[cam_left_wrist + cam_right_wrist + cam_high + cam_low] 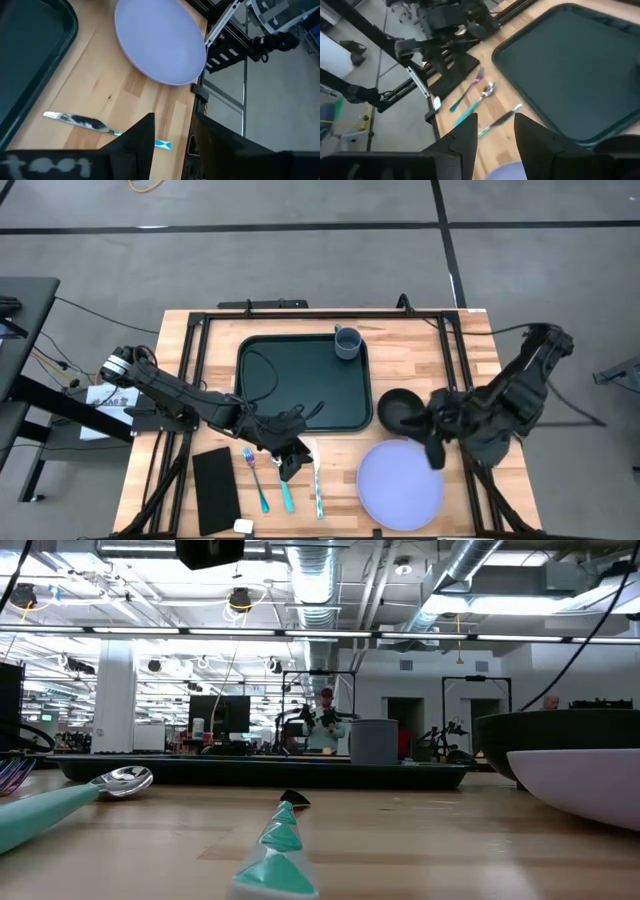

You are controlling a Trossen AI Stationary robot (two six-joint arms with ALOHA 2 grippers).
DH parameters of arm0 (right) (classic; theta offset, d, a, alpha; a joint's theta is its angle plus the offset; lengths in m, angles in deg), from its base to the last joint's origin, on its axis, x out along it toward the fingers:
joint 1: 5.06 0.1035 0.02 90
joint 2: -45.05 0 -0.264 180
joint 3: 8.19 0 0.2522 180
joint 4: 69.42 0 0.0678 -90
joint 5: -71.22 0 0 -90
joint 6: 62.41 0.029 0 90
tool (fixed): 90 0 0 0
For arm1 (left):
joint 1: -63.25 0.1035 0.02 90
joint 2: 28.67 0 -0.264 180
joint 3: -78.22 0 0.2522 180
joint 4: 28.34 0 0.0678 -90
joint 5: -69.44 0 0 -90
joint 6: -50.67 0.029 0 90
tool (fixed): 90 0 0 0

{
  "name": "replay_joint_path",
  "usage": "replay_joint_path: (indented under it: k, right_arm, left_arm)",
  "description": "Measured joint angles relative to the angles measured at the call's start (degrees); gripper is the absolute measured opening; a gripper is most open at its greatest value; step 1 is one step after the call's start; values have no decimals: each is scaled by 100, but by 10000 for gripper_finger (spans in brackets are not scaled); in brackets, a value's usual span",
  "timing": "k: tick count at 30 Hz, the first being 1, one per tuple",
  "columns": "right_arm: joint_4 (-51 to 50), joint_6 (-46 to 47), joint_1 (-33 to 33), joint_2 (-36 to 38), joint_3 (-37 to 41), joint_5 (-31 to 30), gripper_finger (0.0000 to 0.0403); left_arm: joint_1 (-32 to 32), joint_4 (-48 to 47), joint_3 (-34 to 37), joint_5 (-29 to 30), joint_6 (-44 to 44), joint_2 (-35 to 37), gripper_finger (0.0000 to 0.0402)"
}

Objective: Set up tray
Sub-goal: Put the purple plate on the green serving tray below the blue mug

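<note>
While the tray [300, 385] lies flat near the back middle of the worktop [180, 350], it carries only a small grey cup [347, 342] in its far right corner; the rest of its dark green floor is bare.

Just off the tray's right front corner sits a black bowl [397, 410], and in front of that a pale lilac plate [401, 484], its rim close to the bowl. In front of the tray's lower edge lie a fork [254, 472], a spoon [281, 485] and a knife [316, 480], side by side. A black napkin [215, 489] lies to their left.

The left hand [291, 461] hovers just in front of the tray over the cutlery, fingers parted with nothing between them. The right hand [432, 442] hangs beside the bowl, above the plate's far edge, also parted and empty.

Likely risks: the cutlery pieces lie so close that closing on one could nudge or drag a neighbour. The right hand, reaching for bowl or plate, might knock one into the other. Both arms heading for the tray together could collide, and a careless placement could tip the cup.
</note>
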Motion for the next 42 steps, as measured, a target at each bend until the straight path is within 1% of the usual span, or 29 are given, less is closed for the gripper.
replay_joint_path:
  k: [4,8,10,18,20,21,23,26,29,31,33,36,42]
  right_arm:
    - [143,27,29,608,875,5,120]
    - [911,-27,135,1135,1897,24,120]
    - [1551,-214,215,1346,2429,36,120]
    - [4663,-1099,565,2326,4466,72,120]
    - [5150,-1307,621,2632,4841,147,120]
    - [5153,-1303,639,2816,4985,284,120]
    - [4816,-869,643,3208,5166,630,120]
    - [3541,432,643,3751,5241,1032,120]
    - [2184,1827,640,4149,5243,1316,120]
    - [1495,2591,638,4314,5242,1542,120]
    - [1056,3068,640,4377,5241,1839,120]
    - [819,3393,640,4309,5241,2302,120]
    - [609,3793,640,3730,5233,3167,120]
  left_arm:
    - [-9,-12,2,66,-277,-2,122]
    - [-26,-16,3,172,-570,-4,122]
    - [-31,-18,4,245,-706,-4,122]
    - [-33,-18,4,319,-1178,-7,122]
    - [-33,-18,4,319,-1311,-7,122]
    - [-33,-19,4,318,-1385,-7,122]
    - [-33,-18,4,317,-1509,-7,122]
    - [-35,-19,4,352,-1645,-7,122]
    - [-59,-20,4,477,-1701,-7,122]
    - [-93,-20,4,583,-1701,-7,122]
    - [-134,-22,4,675,-1701,-7,122]
    - [-183,-40,4,785,-1701,-9,122]
    - [-219,-84,4,881,-1700,-11,122]
